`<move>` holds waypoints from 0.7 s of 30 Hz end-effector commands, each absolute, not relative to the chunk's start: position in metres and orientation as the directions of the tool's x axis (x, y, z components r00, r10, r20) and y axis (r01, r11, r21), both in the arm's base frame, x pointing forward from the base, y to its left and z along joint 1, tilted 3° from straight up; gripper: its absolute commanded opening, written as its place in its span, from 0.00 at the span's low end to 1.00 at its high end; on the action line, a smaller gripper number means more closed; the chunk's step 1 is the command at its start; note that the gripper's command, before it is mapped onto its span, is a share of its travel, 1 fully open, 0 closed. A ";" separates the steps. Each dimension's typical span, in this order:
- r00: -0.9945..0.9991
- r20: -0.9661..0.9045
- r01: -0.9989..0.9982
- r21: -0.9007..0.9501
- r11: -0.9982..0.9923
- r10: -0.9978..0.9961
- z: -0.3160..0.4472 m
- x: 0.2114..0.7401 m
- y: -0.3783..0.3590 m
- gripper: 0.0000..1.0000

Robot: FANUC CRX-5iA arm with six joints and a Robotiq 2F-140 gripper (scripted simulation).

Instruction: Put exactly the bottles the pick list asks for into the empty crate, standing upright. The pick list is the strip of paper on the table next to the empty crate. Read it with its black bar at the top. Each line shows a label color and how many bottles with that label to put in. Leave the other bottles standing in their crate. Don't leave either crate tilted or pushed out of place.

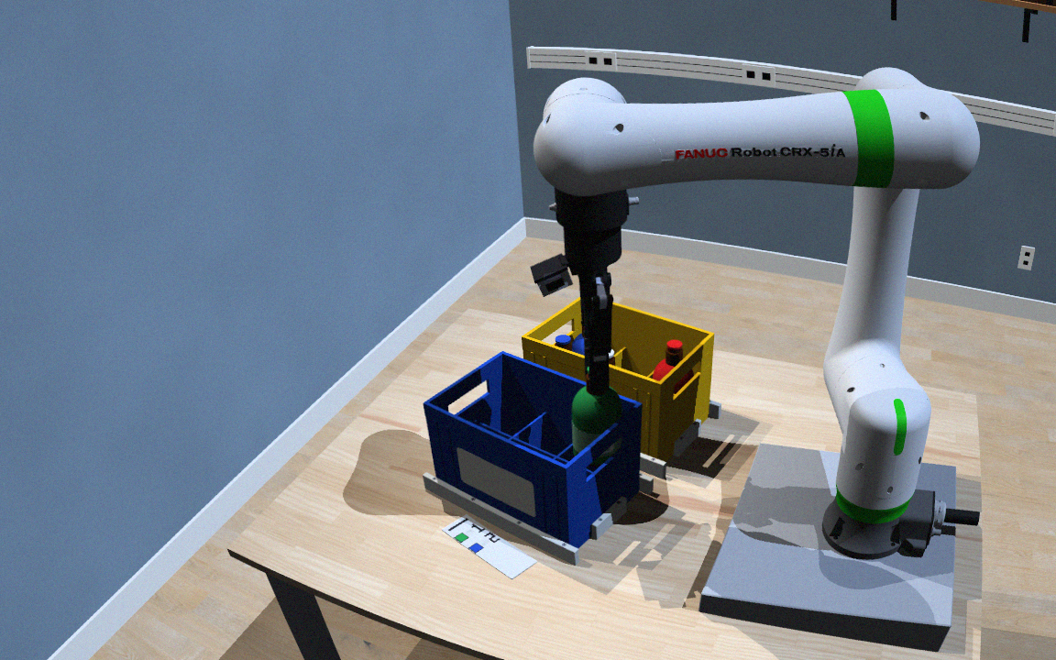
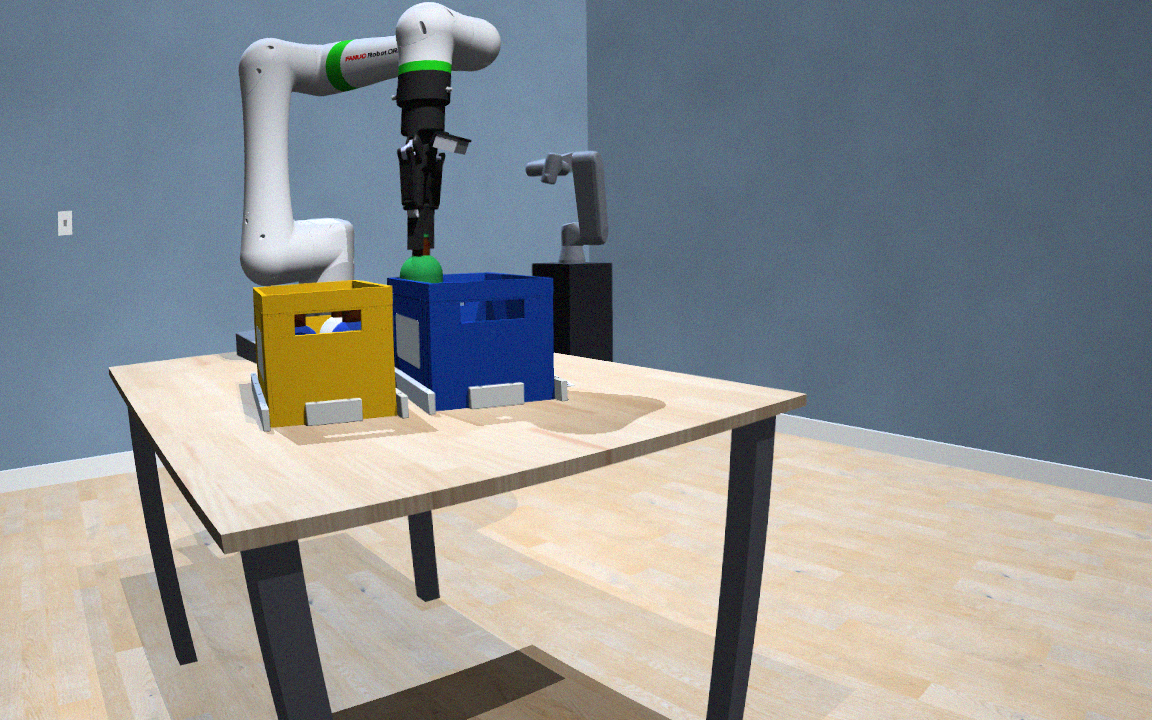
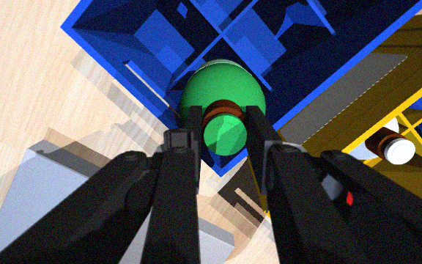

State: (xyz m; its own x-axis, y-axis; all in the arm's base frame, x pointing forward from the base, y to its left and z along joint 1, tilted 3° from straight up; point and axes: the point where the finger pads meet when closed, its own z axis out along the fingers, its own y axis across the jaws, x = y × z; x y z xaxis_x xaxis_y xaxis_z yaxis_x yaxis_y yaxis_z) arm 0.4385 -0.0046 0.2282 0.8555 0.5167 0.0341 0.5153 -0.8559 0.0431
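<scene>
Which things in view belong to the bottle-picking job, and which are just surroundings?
Part of the job:
- black two-finger gripper
- green round-shouldered bottle
- blue plastic crate
- yellow plastic crate
- white paper pick list

Surroundings:
- grey robot arm on a black pedestal
- white wall outlet plate

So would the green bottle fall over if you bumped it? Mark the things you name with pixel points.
Probably not far: the green bottle [image 1: 595,410] [image 2: 421,269] [image 3: 223,86] is partly inside the blue crate [image 1: 507,471] [image 2: 490,358], whose walls should stop it. Its round shoulders look smooth, so it may be slippery. It seems stiff, keeping its shape in the pincer [image 1: 598,381] [image 2: 420,243] [image 3: 224,114].
</scene>
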 end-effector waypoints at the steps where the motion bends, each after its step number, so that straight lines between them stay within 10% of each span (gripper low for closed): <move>1: 0.855 0.036 0.515 0.044 -0.856 0.517 0.227 0.439 -0.005 0.10; 21: 0.855 0.036 0.515 0.044 -0.856 0.517 0.209 0.440 -0.005 0.10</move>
State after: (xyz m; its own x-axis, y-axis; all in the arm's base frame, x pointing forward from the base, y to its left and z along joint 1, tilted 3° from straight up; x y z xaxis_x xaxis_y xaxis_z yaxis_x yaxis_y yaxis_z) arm 0.4395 -0.0050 0.2092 0.8555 0.5167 0.0340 0.5153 -0.8559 0.0432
